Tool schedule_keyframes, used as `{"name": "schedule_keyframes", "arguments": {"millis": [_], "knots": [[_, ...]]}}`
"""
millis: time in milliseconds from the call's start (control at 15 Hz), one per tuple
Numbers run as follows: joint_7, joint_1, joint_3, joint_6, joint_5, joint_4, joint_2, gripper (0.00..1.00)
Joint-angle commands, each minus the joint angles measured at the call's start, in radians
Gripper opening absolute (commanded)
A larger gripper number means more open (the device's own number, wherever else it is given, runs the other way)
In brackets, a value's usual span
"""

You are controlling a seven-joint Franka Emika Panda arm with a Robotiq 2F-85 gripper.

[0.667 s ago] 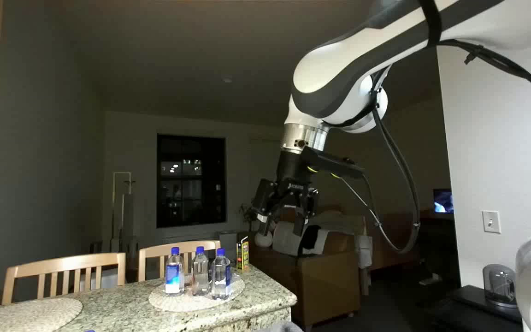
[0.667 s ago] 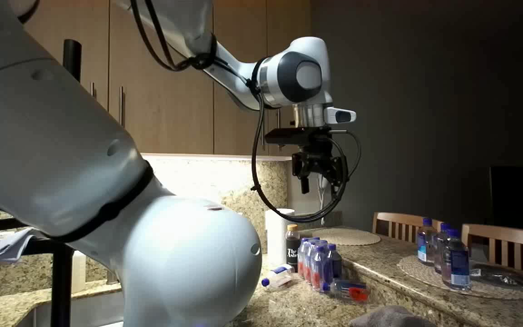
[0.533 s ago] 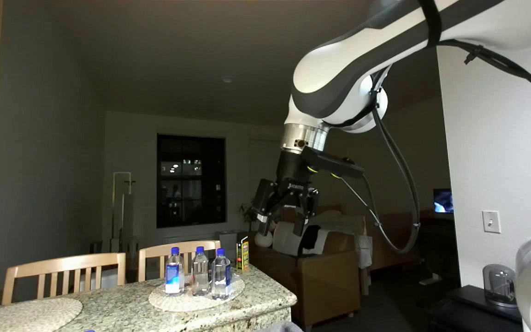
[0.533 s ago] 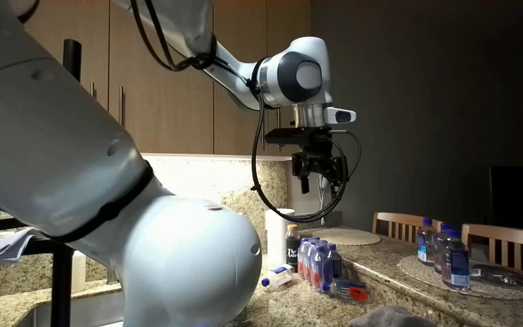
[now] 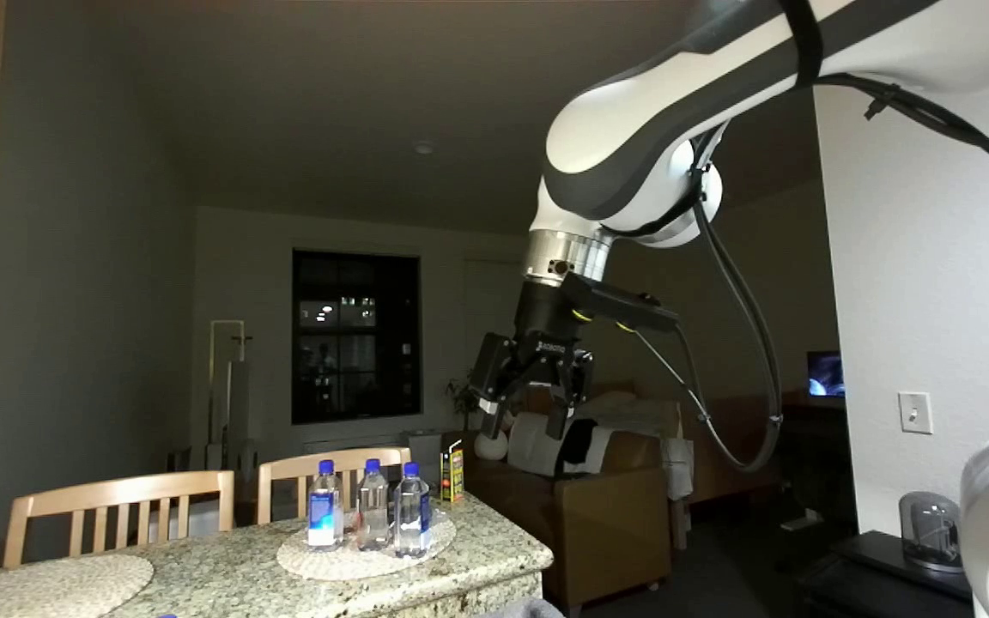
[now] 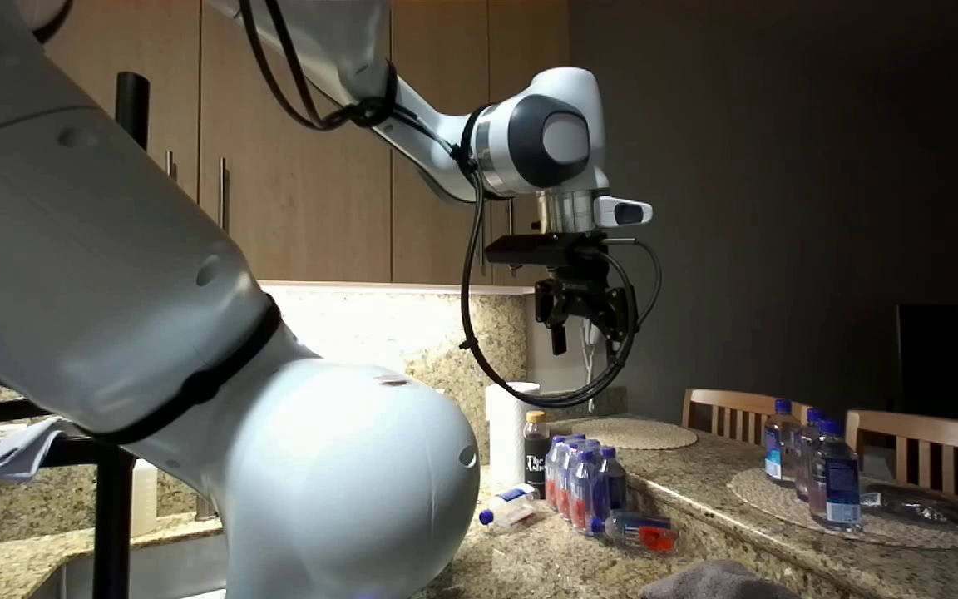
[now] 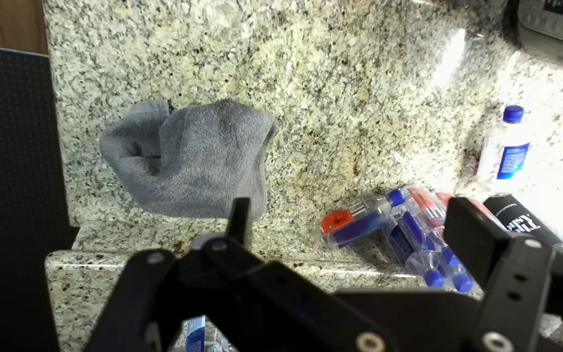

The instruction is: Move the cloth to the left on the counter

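Observation:
The grey cloth [image 7: 208,151] lies crumpled on the speckled stone counter [image 7: 320,112] in the wrist view, left of the picture's middle. Only its top edge shows at the bottom of both exterior views [image 5: 529,609] [image 6: 716,581]. My gripper [image 7: 352,209] is open and empty, its fingers wide apart. In both exterior views the gripper [image 5: 524,425] [image 6: 586,345] hangs high above the counter, pointing down, touching nothing. In the wrist view one finger overlaps the cloth's lower right edge; the other is over the bottles.
Several packed bottles [image 6: 583,482] stand on the lower counter, with one bottle [image 7: 359,220] lying beside them and another [image 7: 504,146] farther off. A raised ledge [image 6: 720,478] carries more bottles [image 6: 835,482]. A dark appliance [image 7: 552,29] is at the wrist view's corner.

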Motion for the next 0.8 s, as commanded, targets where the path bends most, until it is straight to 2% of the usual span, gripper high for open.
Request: {"name": "schedule_keyframes", "arguments": {"millis": [0, 333, 733], "knots": [[-0.006, -0.011, 0.005, 0.017, -0.005, 0.000, 0.006, 1.00], [-0.036, -0.012, -0.001, 0.146, -0.017, 0.030, 0.100, 1.00], [-0.102, 0.004, -0.024, 0.403, -0.014, 0.134, 0.339, 1.00]]}}
